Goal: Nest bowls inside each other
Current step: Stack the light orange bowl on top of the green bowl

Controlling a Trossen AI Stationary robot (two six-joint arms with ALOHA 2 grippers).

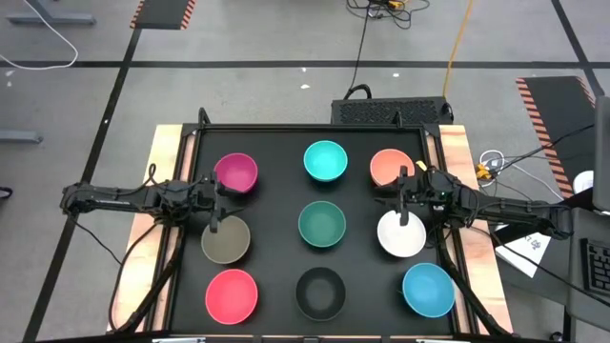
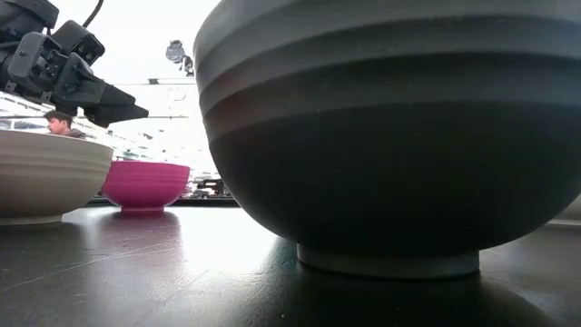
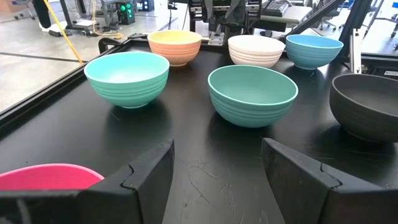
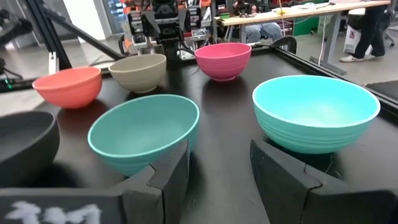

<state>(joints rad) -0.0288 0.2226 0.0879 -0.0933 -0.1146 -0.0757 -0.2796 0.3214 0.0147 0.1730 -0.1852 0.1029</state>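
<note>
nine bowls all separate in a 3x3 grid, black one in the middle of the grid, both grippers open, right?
Not quite. The high view shows the dark green plastic bowl at the grid's centre; the black plastic bowl sits in the near row's middle. Nine separate bowls and open left gripper and right gripper hold.

I count 9 small round plastic bowls on my table, 3 rows w/ 3 in each, one per colour: 1 magenta bowl [image 1: 235, 173], 1 turquoise bowl [image 1: 325, 160], 1 salmon-orange bowl [image 1: 389, 168], 1 olive-grey bowl [image 1: 227, 240], 1 dark green bowl [image 1: 322, 225], 1 white bowl [image 1: 400, 235], 1 pink-red bowl [image 1: 232, 294], 1 black bowl [image 1: 320, 292], 1 blue bowl [image 1: 428, 290]. No 2 bowls are stacked; all 9 stand single.
</note>
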